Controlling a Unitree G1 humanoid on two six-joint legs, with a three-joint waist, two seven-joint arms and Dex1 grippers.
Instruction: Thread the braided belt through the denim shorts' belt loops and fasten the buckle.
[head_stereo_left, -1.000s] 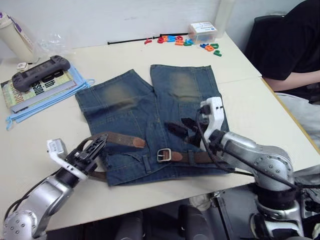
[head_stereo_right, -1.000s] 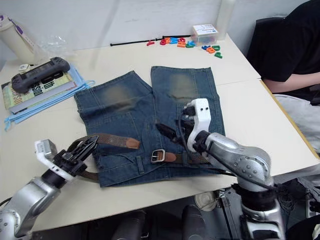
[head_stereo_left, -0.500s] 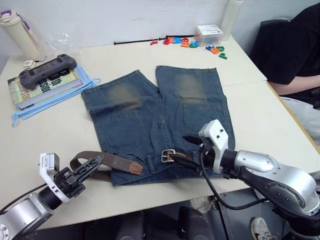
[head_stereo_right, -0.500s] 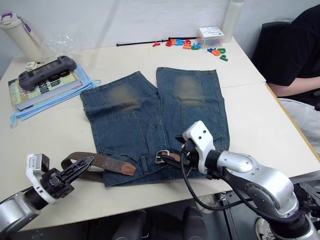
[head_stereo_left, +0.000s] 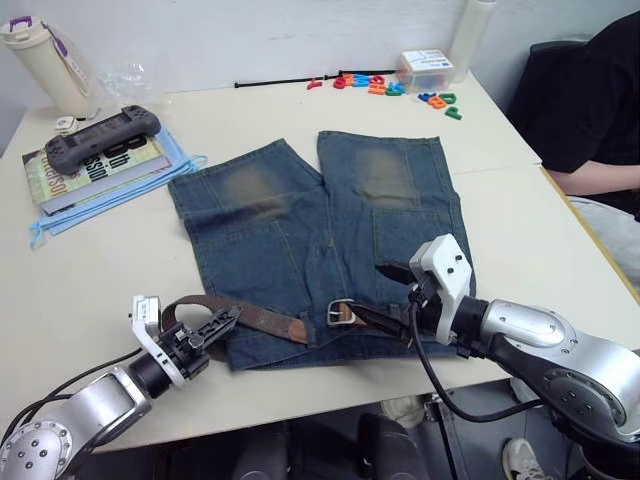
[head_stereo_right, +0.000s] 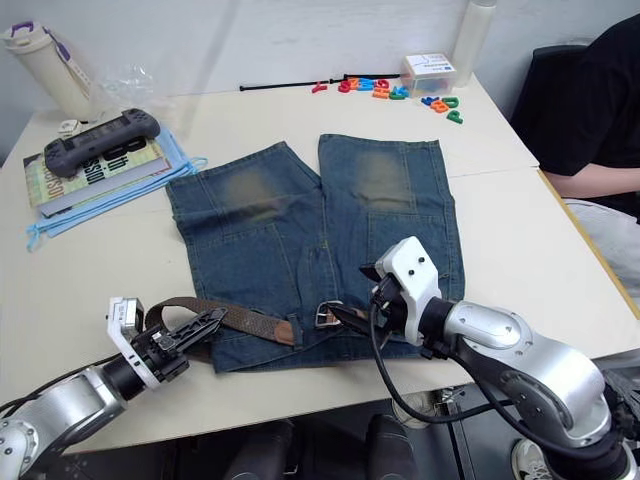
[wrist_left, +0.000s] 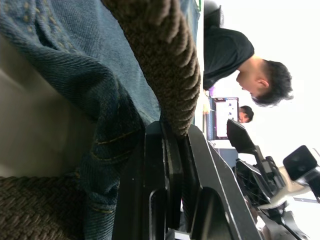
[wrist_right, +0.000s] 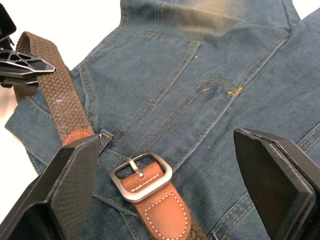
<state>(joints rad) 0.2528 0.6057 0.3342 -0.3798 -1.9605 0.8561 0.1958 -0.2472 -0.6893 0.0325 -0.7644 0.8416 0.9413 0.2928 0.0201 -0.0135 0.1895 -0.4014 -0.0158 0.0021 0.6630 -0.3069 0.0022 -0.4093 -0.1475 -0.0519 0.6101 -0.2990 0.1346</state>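
Left gripper (head_stereo_left: 222, 322) jaws pinch the braided belt (head_stereo_left: 255, 316) near the shorts' waistband — right gripper (wrist_right: 165, 195) jaws spread.

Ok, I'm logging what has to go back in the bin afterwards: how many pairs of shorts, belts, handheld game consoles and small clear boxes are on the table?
denim shorts: 1
braided belt: 1
handheld game console: 1
small clear box: 1
Total: 4
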